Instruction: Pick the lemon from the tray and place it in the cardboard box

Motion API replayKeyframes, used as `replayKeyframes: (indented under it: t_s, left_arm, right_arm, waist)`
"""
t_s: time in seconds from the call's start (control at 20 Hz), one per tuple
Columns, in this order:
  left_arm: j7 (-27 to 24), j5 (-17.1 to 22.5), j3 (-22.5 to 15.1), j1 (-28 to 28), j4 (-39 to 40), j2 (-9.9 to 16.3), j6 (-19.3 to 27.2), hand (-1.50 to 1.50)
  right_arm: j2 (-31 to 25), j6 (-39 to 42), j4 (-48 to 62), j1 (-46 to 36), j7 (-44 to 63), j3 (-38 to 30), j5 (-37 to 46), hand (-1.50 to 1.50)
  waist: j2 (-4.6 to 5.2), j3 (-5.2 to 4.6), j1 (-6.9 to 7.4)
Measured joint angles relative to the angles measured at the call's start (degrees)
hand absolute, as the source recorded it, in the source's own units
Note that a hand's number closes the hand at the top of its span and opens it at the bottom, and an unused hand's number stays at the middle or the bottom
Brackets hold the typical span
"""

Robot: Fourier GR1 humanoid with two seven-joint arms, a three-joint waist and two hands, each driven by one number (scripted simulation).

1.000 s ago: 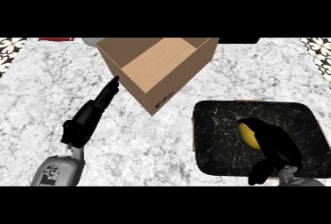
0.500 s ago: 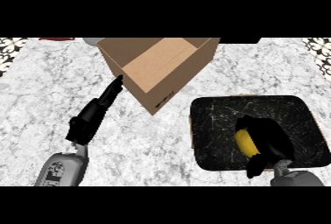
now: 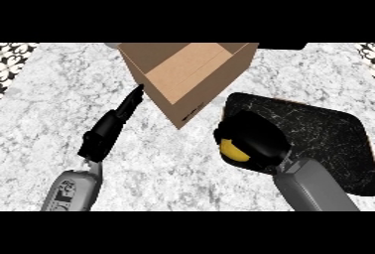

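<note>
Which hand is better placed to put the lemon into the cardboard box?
The right hand: its fingers curl round the lemon, beside the cardboard box. The left hand lies straight, holding nothing.

Counted on the marble counter (image 3: 183, 168): one cardboard box (image 3: 187, 74), open at the top; one black tray (image 3: 322, 134); one lemon (image 3: 233, 151), only partly visible under curled fingers. Two black hands in view: left hand (image 3: 110, 130) with fingers straight, right hand (image 3: 256, 139) curled round the lemon. Two grey forearms below.
</note>
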Motion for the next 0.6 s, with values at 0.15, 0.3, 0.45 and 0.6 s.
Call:
replayKeyframes:
  t_s: [0.15,0.3,0.45,0.6]
  left_arm:
    - [0.2,-0.1,0.0,1.0,-1.0,-0.3,0.4,0.00]
    - [1.0,-0.1,0.7,0.2,-0.7,-0.4,0.8,0.00]
    - [1.0,-0.5,0.9,-0.5,0.2,-0.8,1.3,0.00]
    - [0.2,-0.8,0.7,1.3,-0.3,-0.9,1.6,0.00]
  right_arm:
    - [-0.9,-0.3,0.8,-3.4,-6.4,-2.8,-3.2,1.50]
    - [-1.2,3.6,-3.1,-5.1,-8.4,-5.1,-6.8,1.50]
    - [-2.2,8.7,-8.2,-5.7,-9.9,-8.1,-11.7,1.50]
    - [-2.3,14.4,-13.3,-6.8,-9.0,-12.9,-18.2,1.50]
  waist:
    - [-0.18,0.01,-0.97]
    - [-0.34,0.00,-1.83]
    - [-0.44,-0.01,-2.41]
    - [-0.57,-0.01,-2.70]
